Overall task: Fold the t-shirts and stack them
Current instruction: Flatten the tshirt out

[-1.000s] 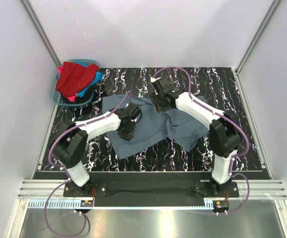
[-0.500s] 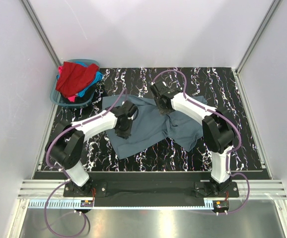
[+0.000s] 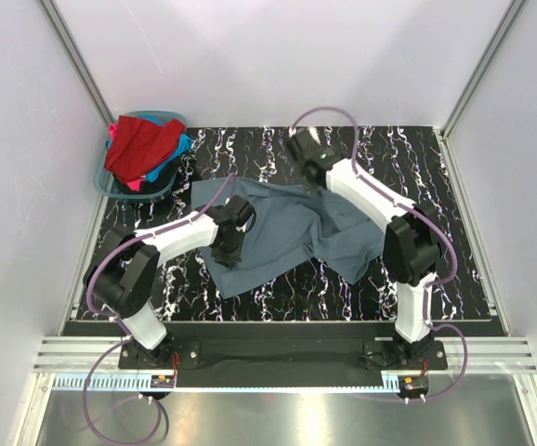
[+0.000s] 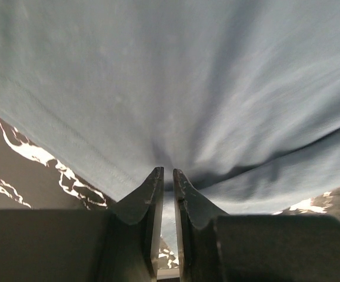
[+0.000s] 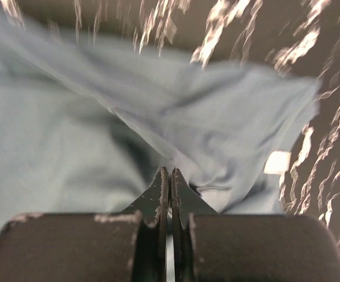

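A slate grey-blue t-shirt [image 3: 287, 232] lies crumpled across the middle of the black marbled table. My left gripper [image 3: 225, 249] is at its left part; in the left wrist view the gripper [image 4: 165, 174] is shut on a fold of this shirt [image 4: 176, 76], and cloth shows in the narrow slit between the fingers. My right gripper [image 3: 316, 179] is at the shirt's far edge. Its fingers [image 5: 170, 171] are pressed together, pinching a ridge of the same shirt [image 5: 70, 141]. The other t-shirts, red [image 3: 143, 144], bright blue [image 3: 171, 163] and pink [image 3: 131, 186], are heaped in a basket.
The teal-blue plastic basket [image 3: 111, 186] stands at the table's far left corner. White walls with metal posts close in the table on three sides. A white label [image 5: 276, 162] shows on the shirt to the right of my right gripper.
My right gripper has shut on the shirt's far edge and moved toward the back of the table, drawing the cloth with it. The left arm has shifted slightly left, still gripping.
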`<state>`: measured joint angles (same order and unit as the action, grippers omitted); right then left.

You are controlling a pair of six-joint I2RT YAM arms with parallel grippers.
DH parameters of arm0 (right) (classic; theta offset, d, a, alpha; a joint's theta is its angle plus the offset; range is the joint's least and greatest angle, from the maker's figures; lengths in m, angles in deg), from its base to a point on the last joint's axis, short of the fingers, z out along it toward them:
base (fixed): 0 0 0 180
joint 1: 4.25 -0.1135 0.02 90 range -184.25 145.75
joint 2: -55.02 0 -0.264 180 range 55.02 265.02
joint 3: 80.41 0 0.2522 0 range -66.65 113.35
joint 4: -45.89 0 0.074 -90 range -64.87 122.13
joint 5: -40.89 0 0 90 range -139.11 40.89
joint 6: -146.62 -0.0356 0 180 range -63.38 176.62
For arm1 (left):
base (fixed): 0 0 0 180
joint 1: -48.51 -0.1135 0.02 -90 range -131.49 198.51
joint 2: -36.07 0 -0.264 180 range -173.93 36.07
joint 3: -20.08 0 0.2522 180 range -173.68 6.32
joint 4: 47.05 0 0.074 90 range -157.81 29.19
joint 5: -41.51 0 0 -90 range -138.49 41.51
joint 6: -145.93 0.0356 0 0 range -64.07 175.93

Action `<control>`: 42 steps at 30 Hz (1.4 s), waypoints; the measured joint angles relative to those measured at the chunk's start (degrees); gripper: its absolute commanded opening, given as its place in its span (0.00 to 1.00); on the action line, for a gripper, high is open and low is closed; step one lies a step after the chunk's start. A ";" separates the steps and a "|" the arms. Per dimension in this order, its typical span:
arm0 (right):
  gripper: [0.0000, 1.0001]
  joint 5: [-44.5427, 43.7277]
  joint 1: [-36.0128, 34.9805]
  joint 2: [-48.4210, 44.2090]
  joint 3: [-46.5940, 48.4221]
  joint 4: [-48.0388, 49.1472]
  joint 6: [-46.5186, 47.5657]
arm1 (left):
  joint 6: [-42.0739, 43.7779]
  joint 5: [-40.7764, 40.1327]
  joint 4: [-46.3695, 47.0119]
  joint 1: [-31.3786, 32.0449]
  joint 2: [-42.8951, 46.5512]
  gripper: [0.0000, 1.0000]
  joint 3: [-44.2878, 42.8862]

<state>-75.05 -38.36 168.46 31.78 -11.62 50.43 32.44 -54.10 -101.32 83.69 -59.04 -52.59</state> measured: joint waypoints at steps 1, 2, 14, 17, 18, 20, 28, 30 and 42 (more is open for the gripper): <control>0.00 0.09 0.68 0.02 2.32 -0.07 0.24 | 0.00 0.02 -0.15 0.00 0.00 0.17 0.63; 0.00 0.26 1.36 0.13 4.52 0.00 0.44 | 0.00 0.00 -0.17 0.00 0.00 0.17 1.07; 0.62 13.64 2.84 2.97 8.63 2.89 -2.69 | -0.04 -0.50 -0.55 0.00 0.00 0.17 2.93; 0.67 14.73 2.97 2.67 3.32 1.29 -4.63 | -0.02 -0.48 -0.55 0.00 0.00 0.17 2.93; 0.67 15.06 3.26 2.29 1.77 0.26 -5.62 | 0.00 -0.46 -0.55 0.00 0.00 0.17 2.93; 0.68 15.61 4.48 0.31 -0.94 -1.46 -7.65 | 0.17 -0.44 -0.63 0.00 0.00 0.17 2.80; 0.57 15.69 8.37 -13.07 -9.29 -2.01 -14.01 | 1.40 -0.39 -0.57 0.00 0.00 0.18 0.83; 0.57 15.76 8.11 -12.35 -10.03 -0.42 -14.27 | 1.62 -0.37 -0.55 0.00 0.00 0.18 0.74; 0.54 15.85 7.93 -0.59 -10.62 6.45 -10.45 | 1.62 -0.13 -0.68 -0.13 1.77 0.20 0.74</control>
<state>-59.20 -30.43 167.87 21.16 -5.17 39.98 34.06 -54.23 -102.00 83.56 -57.27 -51.85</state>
